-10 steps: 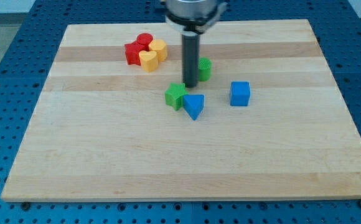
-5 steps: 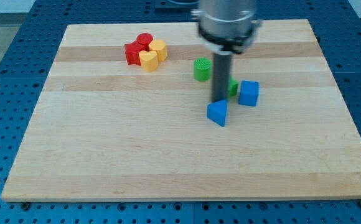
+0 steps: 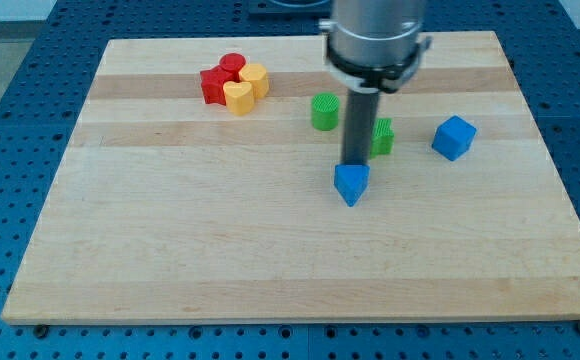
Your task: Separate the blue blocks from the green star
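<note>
The green star (image 3: 381, 137) sits right of the board's centre, partly hidden behind my rod. A blue triangular block (image 3: 351, 184) lies just below the rod. A blue cube (image 3: 453, 137) sits apart, to the star's right. My tip (image 3: 354, 164) rests at the top edge of the blue triangular block and just left of the green star.
A green cylinder (image 3: 324, 111) stands just left of the rod. A cluster of a red block (image 3: 213, 85), a red cylinder (image 3: 232, 65) and two yellow blocks (image 3: 242, 88) sits at the upper left of the wooden board (image 3: 170, 250).
The rod swept right from the centre, carrying the green star and blue triangular block with it. The blue cube has slid further right, away from the star.
</note>
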Tool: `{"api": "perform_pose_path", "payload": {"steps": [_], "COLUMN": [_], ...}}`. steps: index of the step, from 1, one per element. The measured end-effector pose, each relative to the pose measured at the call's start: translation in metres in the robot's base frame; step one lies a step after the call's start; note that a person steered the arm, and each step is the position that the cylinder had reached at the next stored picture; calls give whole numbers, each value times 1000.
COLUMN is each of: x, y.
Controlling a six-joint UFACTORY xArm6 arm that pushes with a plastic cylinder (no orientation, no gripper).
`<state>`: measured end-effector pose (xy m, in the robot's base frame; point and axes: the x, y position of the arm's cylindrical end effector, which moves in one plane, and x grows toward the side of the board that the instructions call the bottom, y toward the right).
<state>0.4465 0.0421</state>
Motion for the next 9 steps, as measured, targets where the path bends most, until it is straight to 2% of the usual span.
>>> {"api": "perform_pose_path", "payload": {"steps": [1, 2, 5, 7, 9], "x": [10, 27, 27, 27, 12], "y": [-38, -52, 90, 137, 50]}}
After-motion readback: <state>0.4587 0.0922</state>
